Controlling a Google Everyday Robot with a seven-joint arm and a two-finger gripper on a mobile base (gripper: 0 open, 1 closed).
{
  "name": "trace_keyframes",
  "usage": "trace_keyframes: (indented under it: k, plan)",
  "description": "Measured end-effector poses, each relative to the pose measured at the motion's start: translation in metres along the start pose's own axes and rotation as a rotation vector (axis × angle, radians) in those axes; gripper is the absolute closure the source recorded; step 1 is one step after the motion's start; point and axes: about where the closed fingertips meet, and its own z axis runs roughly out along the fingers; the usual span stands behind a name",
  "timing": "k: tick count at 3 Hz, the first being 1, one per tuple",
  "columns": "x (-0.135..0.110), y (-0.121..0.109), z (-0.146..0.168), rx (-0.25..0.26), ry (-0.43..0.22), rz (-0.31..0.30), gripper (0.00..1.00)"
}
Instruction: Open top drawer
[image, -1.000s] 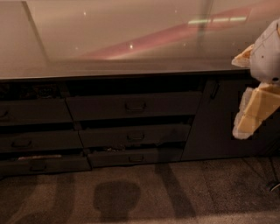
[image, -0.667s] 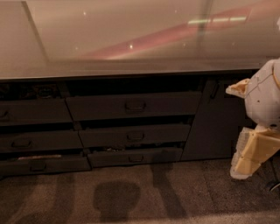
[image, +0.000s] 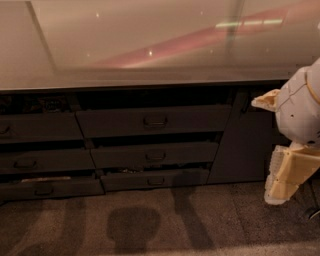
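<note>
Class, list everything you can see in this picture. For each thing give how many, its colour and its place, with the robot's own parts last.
countertop: one, glossy beige-grey, across the top.
top drawer: one, dark grey, centre column, under the countertop.
lower centre drawers: two, dark grey, below the top drawer.
left drawers: three, dark grey, left column.
cabinet door: one, dark grey, right of the drawers.
carpet: one, brown, along the bottom.
arm: one, white, right edge.
gripper: one, cream, lower right, pointing down beside the cabinet door.

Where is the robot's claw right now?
The gripper hangs low at the camera view's right edge, just right of the plain cabinet door and well right of the top drawer.
</note>
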Motion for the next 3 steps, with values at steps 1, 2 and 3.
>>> trace_keyframes:
  k: [1,2,3]
  plan:
    - [-0.0146,0.0030,-0.0007,-0.065,0.060,-0.209,0.00]
    - [-0.0146,0.0072,-0.0050,-0.071,0.067,-0.236,0.00]
    - [-0.0146,0.0072,-0.0050,-0.071,0.067,-0.236,0.00]
